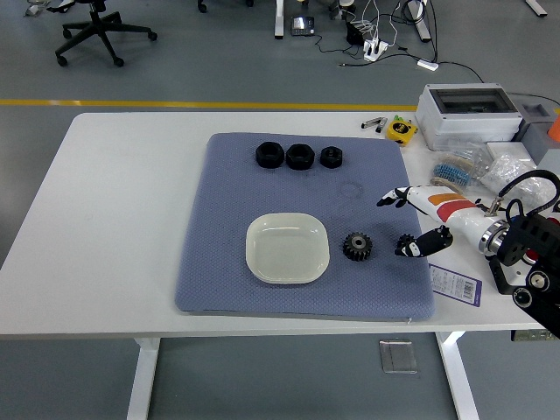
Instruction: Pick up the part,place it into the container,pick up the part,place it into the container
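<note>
White table [105,219] under a blue-grey mat [262,219]. On the mat, near centre, an empty cream square dish [287,248], the container. Just at 3 o'clock of the dish, apart from it, a black toothed gear [356,246] lying flat. Further toward 3 o'clock, a second small black gear [405,243], at the thumb tip of the right hand [418,220]; touching or not, cannot tell. Hand reaching in from the right edge, fingers spread and relaxed, gripping nothing, the upper fingers pointing toward 9 o'clock above the mat. At 12 o'clock of the dish, a row of three black nut-like parts [297,157], close together. Off the mat toward 1 o'clock, a yellow tape measure [401,130], a grey plastic box [465,112], and clear bags of small parts [490,168]. A printed card [457,284] at the mat's lower right corner.
</note>
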